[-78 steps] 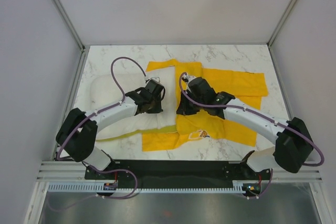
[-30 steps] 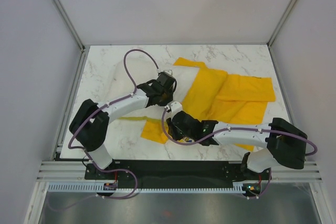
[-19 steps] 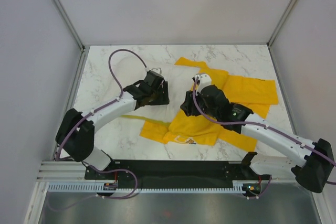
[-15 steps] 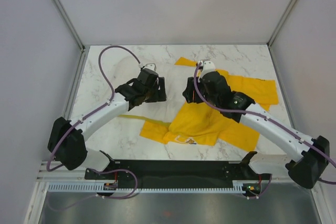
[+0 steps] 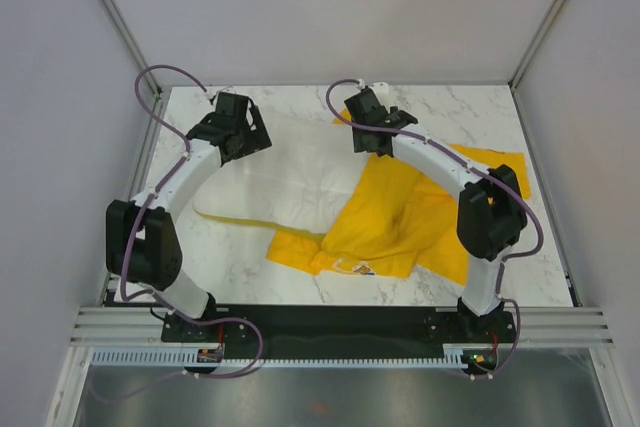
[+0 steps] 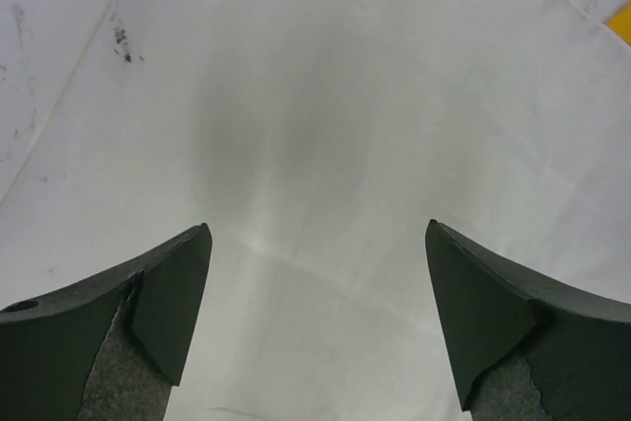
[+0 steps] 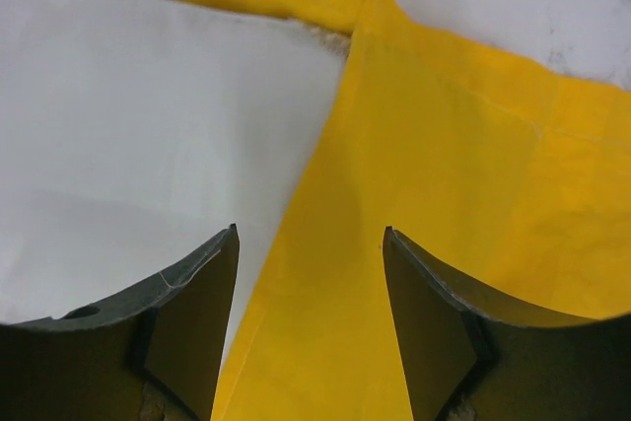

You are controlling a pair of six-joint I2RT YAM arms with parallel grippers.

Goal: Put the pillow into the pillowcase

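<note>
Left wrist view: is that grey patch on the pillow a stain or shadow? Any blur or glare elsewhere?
Left wrist view: soft-edged grey patch on the pillow ahead of the open left claw, likely shadow. Right wrist view: slightly motion-blurred, evenly lit pillow and pillowcase, no glare. Top view: clear, evenly lit.

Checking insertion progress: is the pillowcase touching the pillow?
Touching. Right wrist view: the pillowcase lies right against the pillow along its edge, with no gap between them.
</note>
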